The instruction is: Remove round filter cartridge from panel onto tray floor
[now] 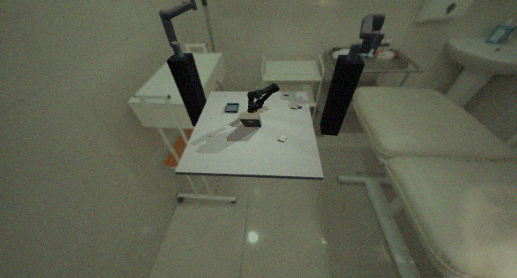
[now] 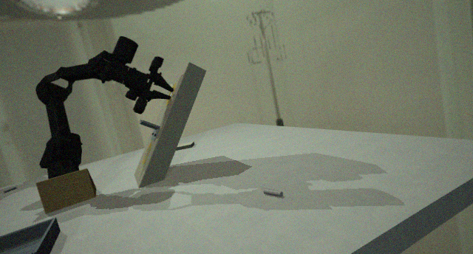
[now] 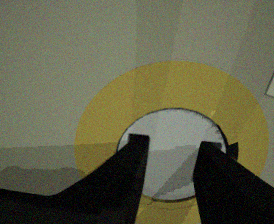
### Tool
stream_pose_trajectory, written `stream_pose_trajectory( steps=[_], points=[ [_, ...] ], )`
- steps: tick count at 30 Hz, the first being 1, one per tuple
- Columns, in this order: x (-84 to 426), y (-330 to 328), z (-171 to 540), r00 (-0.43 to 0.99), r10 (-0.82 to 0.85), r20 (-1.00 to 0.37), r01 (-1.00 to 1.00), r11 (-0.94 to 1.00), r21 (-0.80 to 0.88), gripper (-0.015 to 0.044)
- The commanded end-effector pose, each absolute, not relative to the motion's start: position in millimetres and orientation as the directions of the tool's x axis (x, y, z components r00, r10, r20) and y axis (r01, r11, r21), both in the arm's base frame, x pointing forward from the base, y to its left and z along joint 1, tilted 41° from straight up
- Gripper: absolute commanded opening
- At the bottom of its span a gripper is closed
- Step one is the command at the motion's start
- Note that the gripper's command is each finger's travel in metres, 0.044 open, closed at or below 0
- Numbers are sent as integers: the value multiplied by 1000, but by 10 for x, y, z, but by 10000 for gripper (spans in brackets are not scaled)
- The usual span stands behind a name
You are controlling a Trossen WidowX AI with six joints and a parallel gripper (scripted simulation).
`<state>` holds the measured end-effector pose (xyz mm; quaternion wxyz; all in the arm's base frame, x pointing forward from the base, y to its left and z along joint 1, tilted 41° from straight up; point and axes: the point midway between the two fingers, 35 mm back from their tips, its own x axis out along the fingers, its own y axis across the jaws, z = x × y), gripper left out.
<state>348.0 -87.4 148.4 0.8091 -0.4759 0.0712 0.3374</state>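
The grey service panel (image 1: 251, 121) (image 2: 174, 130) stands tilted on the table. In the wrist view the round pale filter cartridge (image 3: 172, 165) sits in its opening inside a yellow ring (image 3: 100, 107). A dark notch shows at the opening's right edge. My gripper (image 2: 172, 93) (image 3: 170, 145) is at the upper part of the panel face, its two fingertips on the left and right of the cartridge face, open with a gap between them. The fingertips hide the slots. Whether the cartridge stands out from the panel at all, I cannot tell. The dark tray (image 1: 232, 107) (image 2: 55, 232) holds nothing that I can see.
A blue-grey lever (image 2: 148, 124) sticks out of the panel below my gripper. A brown block (image 2: 66, 191) stands between the arm base and the tray. A small grey cylinder (image 2: 273, 192) lies beyond the panel. A small pale block (image 1: 283, 138) lies on the table.
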Motion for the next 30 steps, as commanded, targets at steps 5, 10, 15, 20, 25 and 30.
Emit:
stream_pose_trajectory(
  steps=[5, 10, 15, 20, 25, 30],
  points=[
    [3533, -843, 1450, 759, 476, -445, -539, 75, -839, 0],
    [3532, -843, 1451, 759, 476, -445, -486, -42, -873, 0],
    [3538, -840, 1447, 759, 476, -445, -529, 52, -847, 0],
    [3533, -845, 1449, 758, 476, -446, -532, 55, -845, 0],
    [3379, -975, 1518, 752, 475, -457, -540, 48, -840, 0],
    [3188, -1101, 1622, 750, 475, -460, -543, 46, -838, 0]
  ],
)
